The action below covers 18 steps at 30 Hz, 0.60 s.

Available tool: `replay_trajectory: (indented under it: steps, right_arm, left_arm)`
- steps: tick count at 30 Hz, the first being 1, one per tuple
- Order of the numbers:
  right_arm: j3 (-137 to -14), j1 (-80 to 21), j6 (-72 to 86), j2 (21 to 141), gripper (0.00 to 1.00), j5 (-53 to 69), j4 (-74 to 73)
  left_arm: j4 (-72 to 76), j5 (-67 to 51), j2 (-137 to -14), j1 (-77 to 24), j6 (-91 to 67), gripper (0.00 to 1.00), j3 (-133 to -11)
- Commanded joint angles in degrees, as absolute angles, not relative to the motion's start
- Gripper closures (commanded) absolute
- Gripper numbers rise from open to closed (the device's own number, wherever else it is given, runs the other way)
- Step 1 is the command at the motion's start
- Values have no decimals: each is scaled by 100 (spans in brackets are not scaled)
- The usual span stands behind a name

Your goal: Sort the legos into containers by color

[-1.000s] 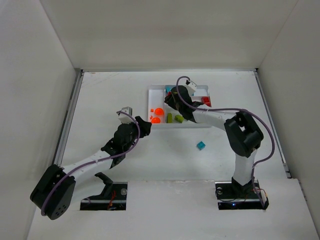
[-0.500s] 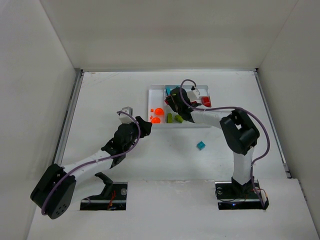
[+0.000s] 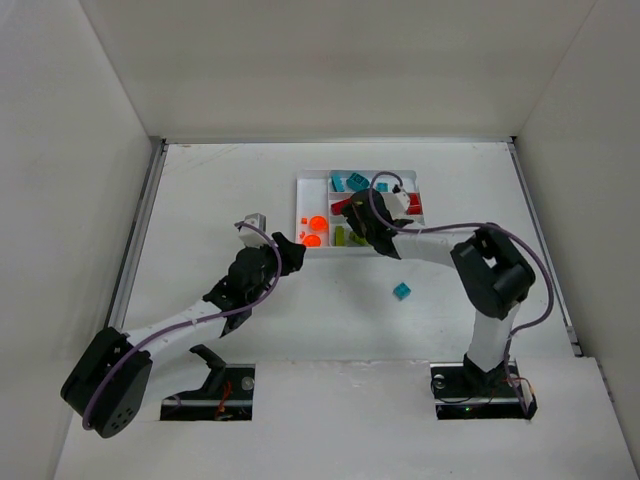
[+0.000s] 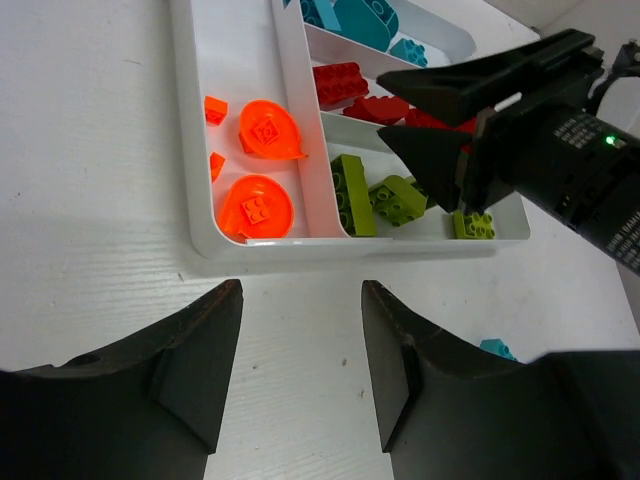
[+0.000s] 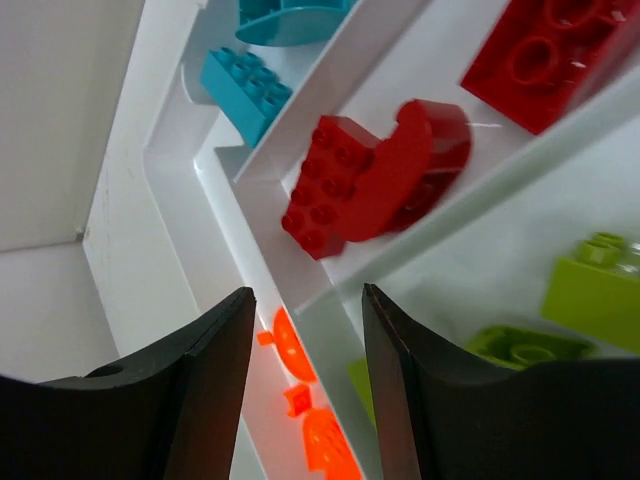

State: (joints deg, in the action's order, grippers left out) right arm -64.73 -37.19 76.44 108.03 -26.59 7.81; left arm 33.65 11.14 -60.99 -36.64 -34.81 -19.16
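Note:
The white tray (image 3: 299, 184) holds the sorted legos. Orange pieces (image 4: 264, 128) lie in its narrow side section. Green bricks (image 4: 349, 180), red bricks (image 4: 340, 82) and teal bricks (image 4: 362, 14) each fill one long slot. My right gripper (image 3: 343, 212) hangs open over the tray's left end, nothing between its fingers. Below it lie a red arch and brick (image 5: 372, 176) and the orange pieces (image 5: 283, 345). My left gripper (image 4: 300, 300) stands open and empty over bare table just in front of the tray. One teal brick (image 3: 402, 291) lies alone on the table.
White walls close in the table on the left, back and right. The right arm (image 3: 440, 243) reaches across the tray's front right corner. The lone teal brick also peeks past my left gripper's right finger (image 4: 497, 348).
My right gripper has opened wider and drawn slightly toward the tray's near side, so teal pieces in the far slot now show. The left arm has not moved.

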Motion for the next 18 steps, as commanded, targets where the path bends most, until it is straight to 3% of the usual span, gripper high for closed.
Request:
replay_trajectory:
  steps: [1,4,6,9,10,12,15,18]
  right_arm:
    - [-5926,-3713,6982,9890,49,-2795,1361]
    - [-5083,-3748,5831,8942,57,-2900,1336]
    - [-4529,-3801,5171,8274,68,-3032,1057]
    - [-3852,-3863,4808,7246,84,-3278,-100]
    - [-3728,-3871,4816,6972,85,-3322,-523]
    - [-3499,-3941,4904,6515,79,-3383,-1271]
    - [-3253,-4152,5175,6057,47,-3542,-1984]
    - [-3217,-4381,5352,6046,29,-3534,-2311]
  left_arm:
    - [3648,1099,-6047,-3713,-3472,52,-1898]
    - [3639,1116,-5985,-3696,-3489,52,-1872]
    - [3621,1072,-5950,-3687,-3524,52,-1872]
    - [3673,1116,-5967,-3757,-3524,52,-1872]
    - [3683,1108,-6020,-3766,-3533,52,-1889]
    - [3639,1064,-6082,-3775,-3542,52,-1933]
    - [3683,1116,-6012,-3854,-3533,52,-1907]
    - [3657,1125,-6003,-3828,-3533,52,-1898]
